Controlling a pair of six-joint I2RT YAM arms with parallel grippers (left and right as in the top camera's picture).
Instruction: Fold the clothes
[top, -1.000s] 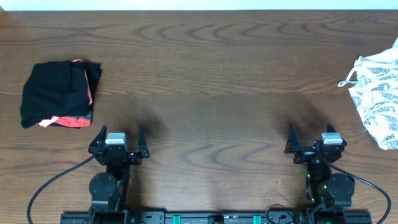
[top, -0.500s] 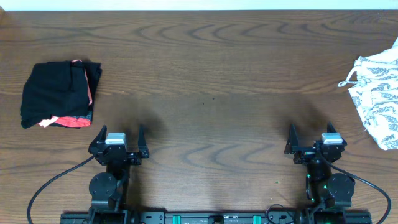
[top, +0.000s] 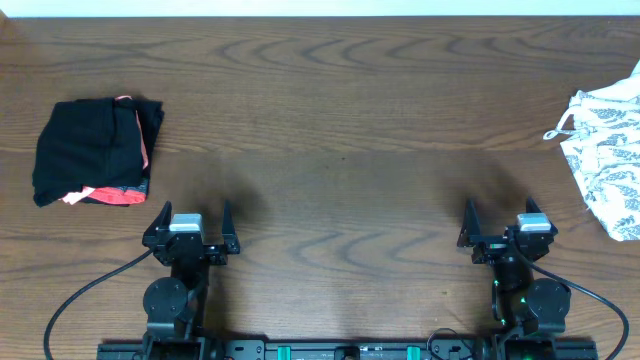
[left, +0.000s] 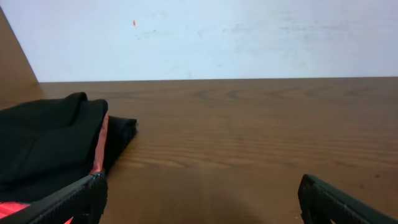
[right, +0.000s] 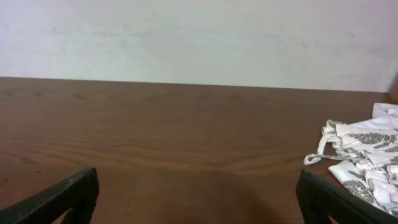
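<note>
On the table (top: 330, 100), black clothes (top: 85, 150) lie left, leaf-patterned garment (top: 610, 150) right.

- Garments: 3 countable. 1 black garment (top: 85, 150), 1 coral-pink garment (top: 105, 197) (only edges show, can't tell if more), 1 white leaf-patterned garment (top: 610, 150).
- Heaps: 2. Black plus coral-pink together, white alone.
- Arms: 2.
- Grippers: 2, left gripper (top: 194, 212) and right gripper (top: 500, 212).
- Fingers: 2 per gripper, 4 total.
- Table (top: 340, 120): 1.
</note>
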